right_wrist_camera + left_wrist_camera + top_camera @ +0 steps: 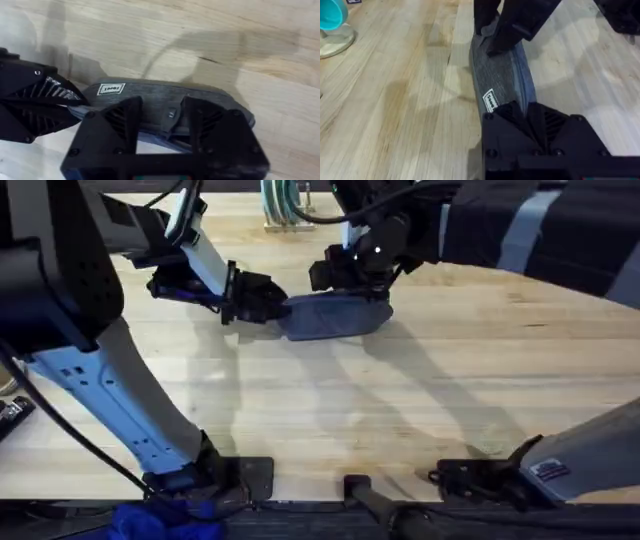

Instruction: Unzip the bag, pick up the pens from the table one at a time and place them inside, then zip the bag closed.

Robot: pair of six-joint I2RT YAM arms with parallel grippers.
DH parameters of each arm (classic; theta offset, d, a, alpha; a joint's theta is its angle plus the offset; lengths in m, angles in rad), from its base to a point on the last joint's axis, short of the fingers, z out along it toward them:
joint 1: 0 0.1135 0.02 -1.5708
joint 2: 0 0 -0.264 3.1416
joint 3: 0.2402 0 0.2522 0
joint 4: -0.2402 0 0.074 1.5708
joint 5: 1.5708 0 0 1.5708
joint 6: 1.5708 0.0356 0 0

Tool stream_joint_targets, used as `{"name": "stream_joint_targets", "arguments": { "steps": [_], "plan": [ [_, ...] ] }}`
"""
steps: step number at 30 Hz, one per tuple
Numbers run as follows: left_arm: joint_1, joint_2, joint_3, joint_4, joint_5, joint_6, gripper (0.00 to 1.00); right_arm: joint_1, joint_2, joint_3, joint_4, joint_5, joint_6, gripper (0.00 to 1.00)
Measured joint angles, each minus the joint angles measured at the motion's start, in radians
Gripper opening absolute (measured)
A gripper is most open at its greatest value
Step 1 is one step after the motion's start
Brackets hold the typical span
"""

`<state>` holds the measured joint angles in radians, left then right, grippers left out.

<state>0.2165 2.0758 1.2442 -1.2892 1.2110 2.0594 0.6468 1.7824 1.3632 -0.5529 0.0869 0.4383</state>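
1. Left jaws (272, 304): clamped on one end of the bag (335, 317). Holding it up off the bench (400, 410).
2. From the left jaws, straight out ahead: the whole long bag, running away to its far end.
3. Right jaws (355, 284): right over the bag, near the middle of its length. Closer to the zip than the left ones.
4. Standing part open, the two fingers spaced along the bag's length. Not pinching anything that can be seen.
5. Between those two fingers, just in front: a small shiny bit, likely the pull (171, 114). Too small to be sure.
6. Long way of the bag: across the gap of the right jaws, not along it. So any slide of the zip has to go sideways from them.
7. To one side of the right jaws: the left jaws on their end of the bag. To the other side: the free end.
8. Best guess for the next move: close the right jaws on the pull, then drag it along the bag while the left jaws keep their end from sliding.
9. Risk: a miss on that tiny pull, or the bag bunching up in the drag.
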Motion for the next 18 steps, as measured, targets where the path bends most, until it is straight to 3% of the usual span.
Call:
{"name": "stream_joint_targets", "arguments": {
  "steps": [13,18],
  "plan": [
    [0.0,0.0,0.0,0.0,-0.005,0.0,0.04,0.0,0.0,0.0,-0.002,0.004,0.003,0.066],
    [0.0,0.0,0.0,0.0,-0.006,0.0,0.041,0.0,0.0,0.0,-0.002,0.004,0.003,0.031]
  ]
}}
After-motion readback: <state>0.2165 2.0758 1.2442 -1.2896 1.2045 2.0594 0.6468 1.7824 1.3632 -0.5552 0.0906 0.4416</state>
